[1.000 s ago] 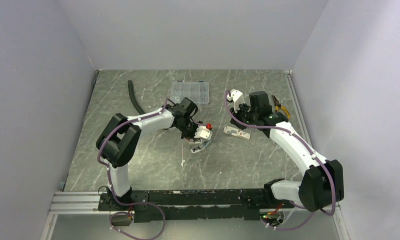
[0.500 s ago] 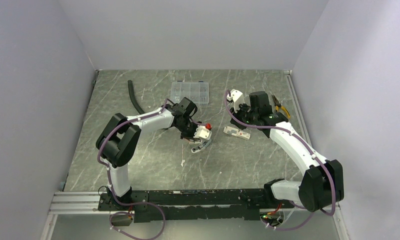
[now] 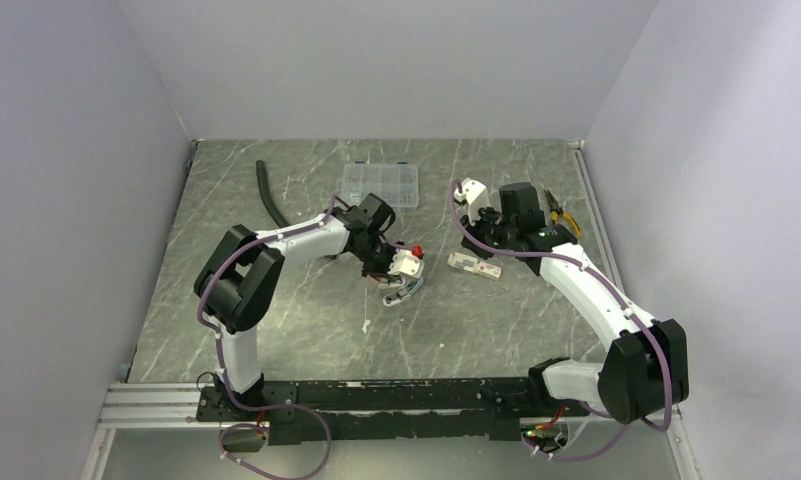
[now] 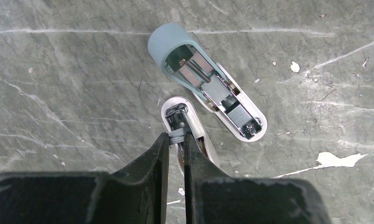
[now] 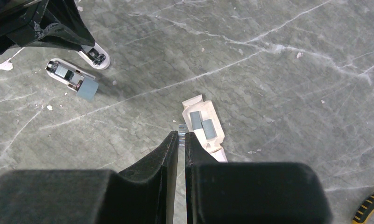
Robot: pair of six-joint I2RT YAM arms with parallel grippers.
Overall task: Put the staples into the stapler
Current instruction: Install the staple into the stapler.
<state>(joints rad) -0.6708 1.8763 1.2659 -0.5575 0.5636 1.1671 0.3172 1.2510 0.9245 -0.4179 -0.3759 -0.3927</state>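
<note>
My left gripper [image 4: 176, 136] is shut on a short strip of grey staples [image 4: 177, 136]. It holds the strip over the open black channel of a white mini stapler [image 4: 190, 122]. A second stapler [image 4: 208, 81], with a blue-grey top, lies open beside it with its metal magazine showing. My right gripper [image 5: 181, 133] is shut on another small strip of staples [image 5: 181, 128], just left of a flat white carton [image 5: 212, 140]. Two more grey strips [image 5: 201, 123] lie in that carton. In the top view both staplers [image 3: 404, 291] sit mid-table and the carton [image 3: 473, 265] lies to their right.
A clear compartment box [image 3: 380, 184] stands at the back. A black hose [image 3: 268, 195] lies at the back left. Yellow-handled pliers [image 3: 564, 215] lie by the right wall. Small white scraps [image 4: 334, 160] dot the marbled table near the staplers.
</note>
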